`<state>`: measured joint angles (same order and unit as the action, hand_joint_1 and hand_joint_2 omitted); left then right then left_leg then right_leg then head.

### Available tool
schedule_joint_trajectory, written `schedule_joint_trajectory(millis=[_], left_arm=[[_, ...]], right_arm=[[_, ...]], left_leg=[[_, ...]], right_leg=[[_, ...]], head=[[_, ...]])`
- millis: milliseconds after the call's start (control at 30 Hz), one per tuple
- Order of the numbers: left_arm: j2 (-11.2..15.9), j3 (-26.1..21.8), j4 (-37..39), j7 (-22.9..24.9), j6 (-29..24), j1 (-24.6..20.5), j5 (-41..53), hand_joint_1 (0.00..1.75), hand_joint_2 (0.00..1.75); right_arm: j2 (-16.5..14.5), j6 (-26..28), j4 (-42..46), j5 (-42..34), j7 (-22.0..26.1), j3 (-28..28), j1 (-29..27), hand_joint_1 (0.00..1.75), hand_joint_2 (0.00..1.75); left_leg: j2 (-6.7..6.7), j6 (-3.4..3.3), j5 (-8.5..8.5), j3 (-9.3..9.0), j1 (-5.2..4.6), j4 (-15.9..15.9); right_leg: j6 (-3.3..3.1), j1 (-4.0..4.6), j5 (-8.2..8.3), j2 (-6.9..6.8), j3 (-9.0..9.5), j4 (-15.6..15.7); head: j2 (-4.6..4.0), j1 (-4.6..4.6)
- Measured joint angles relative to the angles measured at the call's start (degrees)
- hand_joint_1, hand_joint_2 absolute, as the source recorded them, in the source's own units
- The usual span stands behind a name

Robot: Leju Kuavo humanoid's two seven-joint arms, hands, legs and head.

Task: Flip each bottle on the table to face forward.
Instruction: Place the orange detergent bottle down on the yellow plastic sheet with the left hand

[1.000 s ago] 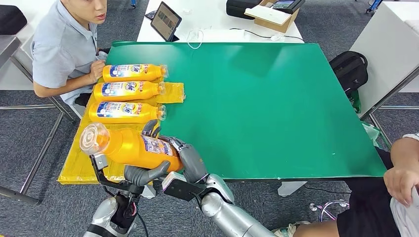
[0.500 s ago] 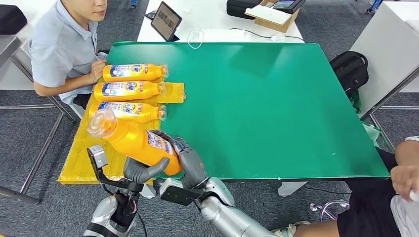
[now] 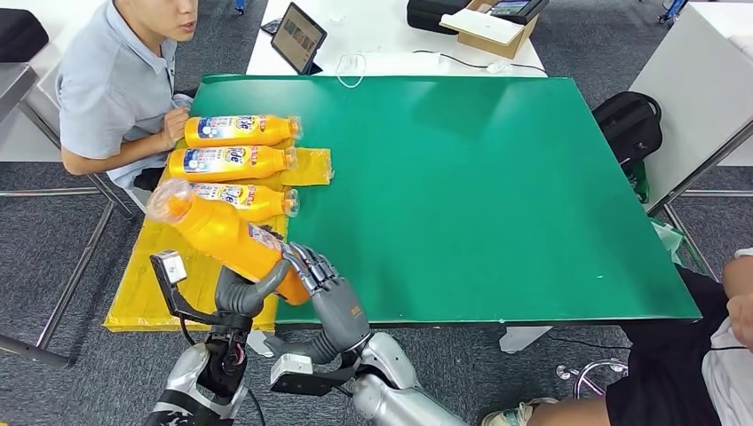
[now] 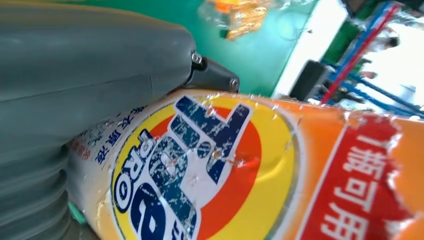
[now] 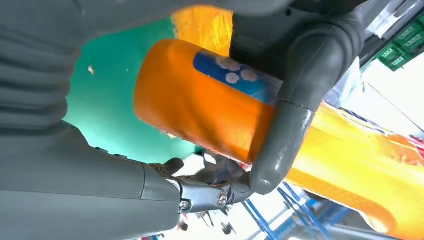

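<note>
An orange bottle point(image 3: 226, 238) hangs tilted over the yellow mat point(image 3: 142, 288), its clear cap up toward the far left. My left hand point(image 3: 244, 291) grips its body, thumb across it; up close its label point(image 4: 200, 170) faces the left wrist camera. My right hand point(image 3: 327, 288) is at the bottle's base point(image 5: 195, 105) with its fingers point(image 3: 306, 259) spread beside it and its thumb point(image 5: 172, 165) a little apart from it. Three more orange bottles point(image 3: 240, 130) point(image 3: 233, 162) point(image 3: 247, 199) lie in a row on the mat, labels up, caps pointing right.
The green table point(image 3: 479, 195) stretches to the right. A seated person point(image 3: 115, 84) at the left rests a hand point(image 3: 173, 127) by the farthest bottle. A tablet point(image 3: 297, 37) stands behind the table, a black backpack point(image 3: 629, 124) at right, another person point(image 3: 710, 355) at lower right.
The held bottle has swung up and away, its cap now over the nearest lying bottle. My right hand's fingers have come off the bottle's body and spread at its base.
</note>
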<state>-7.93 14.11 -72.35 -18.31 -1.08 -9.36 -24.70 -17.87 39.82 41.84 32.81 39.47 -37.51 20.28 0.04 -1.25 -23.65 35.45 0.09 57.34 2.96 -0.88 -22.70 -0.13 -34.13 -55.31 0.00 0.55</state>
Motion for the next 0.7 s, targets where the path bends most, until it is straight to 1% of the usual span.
schedule_joint_trajectory(millis=[100,200,300,367,467,533,700], left_arm=[[0.1,-0.4,3.1,-0.7,-3.7,-1.6,3.9,1.75,1.75],[0.4,-0.7,8.1,-3.2,-9.5,-4.2,12.1,1.75,1.75],[1.2,-0.7,11.2,-5.4,-13.5,-6.2,22.5,1.75,1.75],[2.0,-0.4,12.7,-4.8,-15.1,-7.7,30.2,1.75,1.75],[3.6,0.0,15.3,-2.9,-15.4,-10.4,40.3,1.75,1.75],[4.7,0.0,17.5,-2.0,-14.9,-12.4,44.4,1.75,1.75],[6.7,-1.1,23.6,-1.9,-12.2,-17.4,46.6,1.75,1.75]], right_arm=[[-0.1,0.2,2.0,5.1,-0.7,1.7,-1.5,0.0,0.0],[-0.6,0.2,4.8,7.9,0.5,2.0,-2.7,0.0,0.0],[-0.5,0.2,7.3,5.8,0.6,2.0,-3.1,0.0,0.0],[-0.3,0.2,9.2,3.7,0.6,1.9,-3.5,0.0,0.0],[0.2,0.2,12.3,0.3,0.6,1.9,-4.2,0.0,0.0],[0.6,0.2,14.2,-1.5,0.6,1.9,-5.0,0.0,0.0],[1.6,0.2,17.6,-5.2,0.6,1.9,-6.5,0.0,0.0]], left_leg=[[-0.06,0.0,0.0,0.01,0.0,0.0],[0.02,0.01,0.02,0.03,0.0,0.0],[-0.01,0.04,0.07,0.04,0.03,0.0],[0.0,0.04,0.09,0.04,0.02,0.0],[-0.01,0.04,0.1,0.04,0.02,0.0],[0.01,0.04,0.1,0.04,0.02,0.0],[0.01,0.06,0.12,0.04,0.03,0.0]], right_leg=[[0.0,0.0,0.0,-0.03,0.03,0.0],[0.0,-0.01,0.03,-0.01,-0.06,0.0],[-0.02,0.02,0.01,-0.04,-0.06,0.0],[-0.01,0.02,0.03,-0.05,-0.05,0.0],[-0.01,0.02,0.03,-0.06,-0.04,0.0],[-0.01,0.02,0.04,-0.04,-0.05,0.0],[-0.01,0.02,0.04,-0.03,-0.05,-0.1]], head=[[0.0,-0.05],[0.0,0.04],[0.0,0.08],[0.0,0.08],[0.0,0.07],[0.0,0.08],[0.0,0.08]])
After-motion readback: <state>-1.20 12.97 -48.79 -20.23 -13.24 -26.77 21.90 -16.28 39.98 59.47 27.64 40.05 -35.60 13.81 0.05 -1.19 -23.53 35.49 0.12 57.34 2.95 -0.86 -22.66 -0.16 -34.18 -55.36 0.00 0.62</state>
